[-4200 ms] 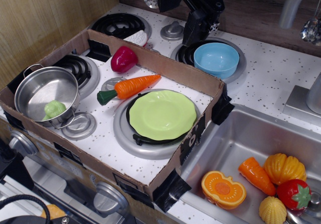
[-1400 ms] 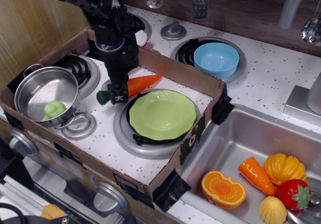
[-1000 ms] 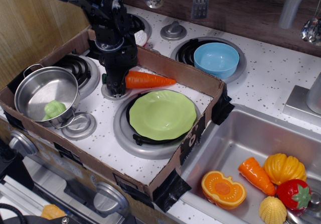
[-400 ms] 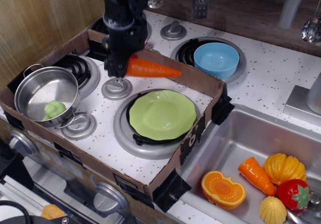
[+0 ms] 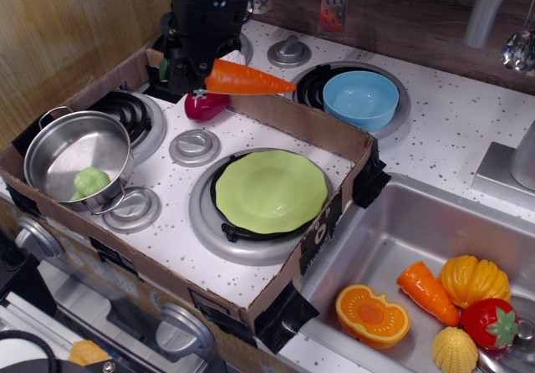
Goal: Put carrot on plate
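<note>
since the frame before, i saw the gripper (image 5: pixel 194 65) had risen further, carrying the carrot (image 5: pixel 248 79) above the cardboard wall. its jaws were clamped on the carrot's stem end, which they hid from me. the plate (image 5: pixel 270 191) sat bare on the burner, well below. a red vegetable (image 5: pixel 205 104) peeked out underneath.

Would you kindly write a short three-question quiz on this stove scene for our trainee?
1. True or false: the long orange plastic carrot lies on the round light-green plate.
2. What sits in the steel pot? A) a pale green lump B) a tomato C) nothing
3. Fill in: the light blue bowl stands ___ the cardboard tray.

Key: 1 false, the black gripper holds it in the air; 2 A; 3 outside.
</note>
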